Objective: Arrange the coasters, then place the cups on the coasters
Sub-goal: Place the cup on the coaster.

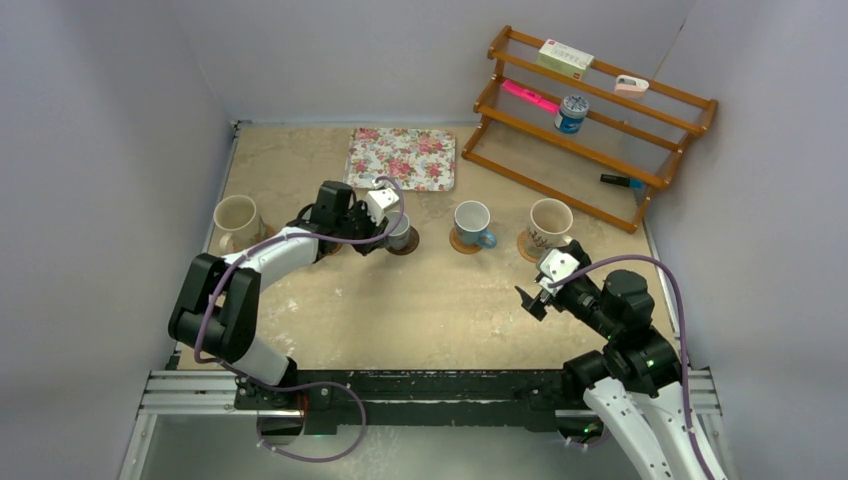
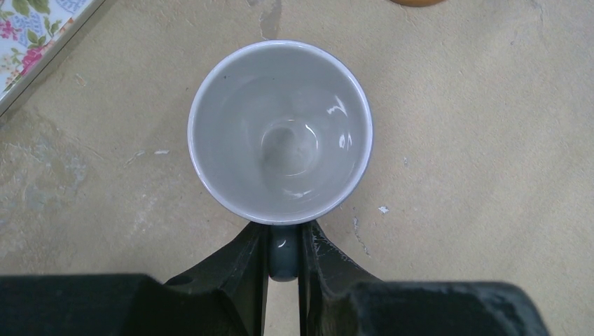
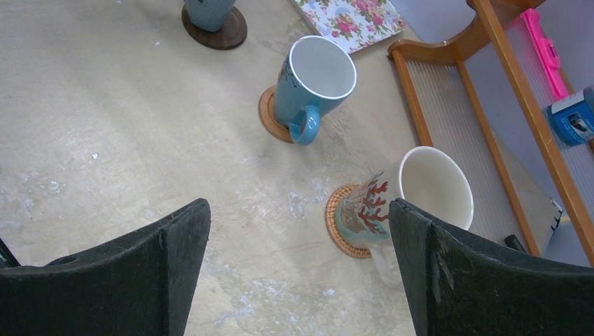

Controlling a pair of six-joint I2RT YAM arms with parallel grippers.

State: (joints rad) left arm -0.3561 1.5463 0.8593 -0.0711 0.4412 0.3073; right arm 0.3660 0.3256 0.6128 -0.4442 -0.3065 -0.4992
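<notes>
Four cups stand in a loose row across the middle of the worktop. The left gripper has its fingers pinching the handle of the small grey-blue cup. That cup is upright over the dark brown coaster, a little in front of the near edge of the floral tray.

To its right, with a gap between, the light blue cup sits on an orange-tan coaster, handle turned to the right and slightly toward the near edge. The printed cream cup stands on a woven coaster, close to the foot of the wooden rack.

The right gripper hangs just in front of that cup with its fingers spread wide and nothing between them. A broad band of bare worktop lies between the row and the arm bases.

The plain cream cup stands close to the left edge, by the wall. I cannot tell whether a coaster lies under it.
</notes>
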